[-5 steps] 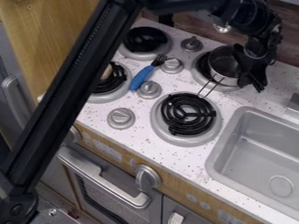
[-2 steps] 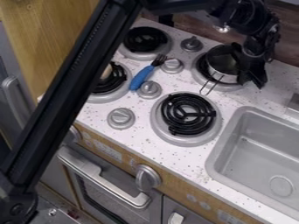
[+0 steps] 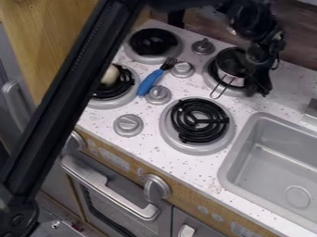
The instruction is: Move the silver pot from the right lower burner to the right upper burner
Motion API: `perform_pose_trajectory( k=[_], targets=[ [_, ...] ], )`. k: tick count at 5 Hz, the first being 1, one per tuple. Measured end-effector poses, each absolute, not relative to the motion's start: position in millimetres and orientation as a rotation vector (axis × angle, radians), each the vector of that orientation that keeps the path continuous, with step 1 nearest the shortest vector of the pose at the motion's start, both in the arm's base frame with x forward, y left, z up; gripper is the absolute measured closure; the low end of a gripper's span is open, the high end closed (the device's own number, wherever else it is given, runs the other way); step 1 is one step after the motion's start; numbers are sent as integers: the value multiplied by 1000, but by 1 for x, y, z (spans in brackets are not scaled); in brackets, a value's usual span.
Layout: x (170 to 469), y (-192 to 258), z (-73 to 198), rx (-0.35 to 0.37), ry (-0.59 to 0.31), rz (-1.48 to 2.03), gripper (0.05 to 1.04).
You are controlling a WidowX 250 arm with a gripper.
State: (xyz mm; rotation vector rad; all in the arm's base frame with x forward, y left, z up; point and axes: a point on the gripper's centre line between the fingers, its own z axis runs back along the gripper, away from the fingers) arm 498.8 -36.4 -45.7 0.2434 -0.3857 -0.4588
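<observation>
While the arm [image 3: 252, 22] hangs beside the pot [image 3: 230, 62], I can't tell the jaws' grip.

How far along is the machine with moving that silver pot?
Nearly finished, it seems. The pot is at the upper right burner, and the lower right burner is bare. The gripper is right at the pot's side; whether it holds the pot, I can't tell. Probably left: settling the pot if needed, then backing away.

One fixed view, slanted downward: speckled white countertop [image 3: 149, 144] seen closely from above; grey rectangular sink [image 3: 278, 171] cropped at right edge.
</observation>
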Motion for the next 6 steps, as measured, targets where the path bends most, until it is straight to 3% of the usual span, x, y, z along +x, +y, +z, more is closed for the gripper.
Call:
perform_pose_trajectory(
  k=[1,2,3,4,5,6],
  targets=[
    [481,-43,-22,202,-444,-457,79],
    [453,-55,0,137,-547,-457,84],
    [416,-49,11,122,-489,-413,84],
    [383,-50,3,55,-325,-326,84],
    [366,-49,-7,6,-248,-300,84],
    [354,-53,-9,-90,-175,-256,84]
  ],
)
